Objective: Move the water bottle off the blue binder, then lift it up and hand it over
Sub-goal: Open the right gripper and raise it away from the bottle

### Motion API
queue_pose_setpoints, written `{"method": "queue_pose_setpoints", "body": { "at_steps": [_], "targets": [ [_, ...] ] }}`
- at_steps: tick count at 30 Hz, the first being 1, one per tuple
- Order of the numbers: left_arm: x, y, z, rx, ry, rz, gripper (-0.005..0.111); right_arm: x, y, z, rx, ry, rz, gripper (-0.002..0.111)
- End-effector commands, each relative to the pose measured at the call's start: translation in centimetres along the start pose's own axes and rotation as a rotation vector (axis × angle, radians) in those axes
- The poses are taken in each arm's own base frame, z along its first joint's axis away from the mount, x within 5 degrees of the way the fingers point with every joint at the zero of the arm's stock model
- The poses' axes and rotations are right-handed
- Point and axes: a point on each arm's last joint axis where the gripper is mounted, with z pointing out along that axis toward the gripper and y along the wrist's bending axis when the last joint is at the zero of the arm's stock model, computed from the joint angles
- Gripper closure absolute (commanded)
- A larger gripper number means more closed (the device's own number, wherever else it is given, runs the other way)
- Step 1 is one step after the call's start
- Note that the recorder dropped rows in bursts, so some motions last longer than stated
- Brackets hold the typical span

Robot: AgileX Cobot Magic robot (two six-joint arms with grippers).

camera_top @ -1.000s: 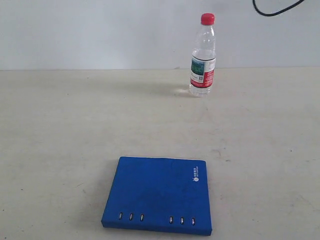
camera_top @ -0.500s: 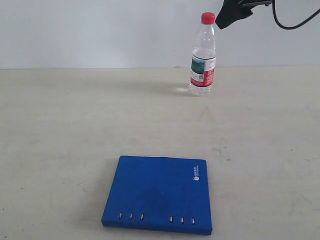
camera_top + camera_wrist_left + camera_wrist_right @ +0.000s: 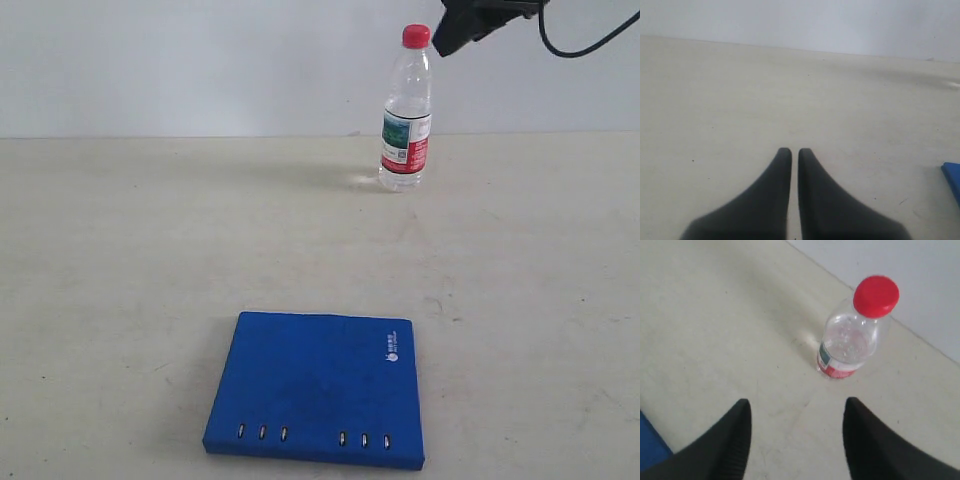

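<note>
Nearest the exterior camera, a flat, roughly square, deep-blue ring binder (image 3: 318, 385) lies closed on a pale beige table (image 3: 120, 250), with six small metal rivets along its near edge and a tiny white logo, too small to read, by its far right corner. The left claw (image 3: 791, 152), two black tapered fingers, is clenched on nothing, its tips pressed almost together above bare table; it is seen only by its own wrist camera, where the picture's edge cuts the binder down to a sliver of blue. Well beyond the binder and apart from it, a small clear plastic water bottle (image 3: 406, 110) with a red screw cap and a red, white and green label stands upright on the table, near its far edge. The print on the label is too fine to make out. The right claw (image 3: 797, 407) hangs empty, its black fingers about half open and closing. In the exterior view only its dark tip shows, just beside and slightly above the red cap on the right, the rest cut off by the top edge along with a looping black cable (image 3: 585, 42). From the right wrist camera the bottle sits ahead of the fingers, not between them. A plain grey-white wall (image 3: 200, 60) lies behind.
</note>
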Motion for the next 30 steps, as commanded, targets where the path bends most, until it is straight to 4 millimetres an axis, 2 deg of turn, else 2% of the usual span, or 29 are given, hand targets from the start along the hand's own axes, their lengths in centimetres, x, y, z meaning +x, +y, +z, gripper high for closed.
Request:
{"method": "queue_pose_setpoints", "body": {
  "at_steps": [1, 7, 9, 11, 15, 22, 27, 30],
  "targets": [
    [-0.1, 0.0, 0.0, -0.001, -0.007, 0.003, 0.102, 1.8, -0.4, 0.1, 0.038, 0.166, 0.034, 0.108],
    [-0.1, 0.0, 0.0, -0.001, -0.007, 0.003, 0.102, 5.9, -0.8, 2.8, 0.069, 0.377, 0.043, 0.108],
    [-0.1, 0.0, 0.0, -0.001, -0.007, 0.003, 0.102, 6.3, -0.2, 3.3, 0.023, 0.356, 0.095, 0.108],
    [-0.1, 0.0, 0.0, -0.001, -0.007, 0.003, 0.102, 5.8, 0.2, 3.3, -0.002, 0.27, 0.107, 0.108],
    [-0.1, 0.0, 0.0, -0.001, -0.007, 0.003, 0.102, 4.7, 0.8, 2.1, -0.008, 0.162, 0.104, 0.108],
    [-0.1, 0.0, 0.0, -0.001, -0.007, 0.003, 0.102, 3.1, 1.4, -2.0, 0.084, 0.037, 0.062, 0.108],
    [-0.1, 0.0, 0.0, -0.001, -0.007, 0.003, 0.102, 3.4, 1.7, -2.7, 0.099, 0.056, 0.051, 0.108],
    [-0.1, 0.0, 0.0, -0.001, -0.007, 0.003, 0.102, 4.5, 1.7, -2.4, 0.101, 0.098, 0.062, 0.108]
  ]
}}
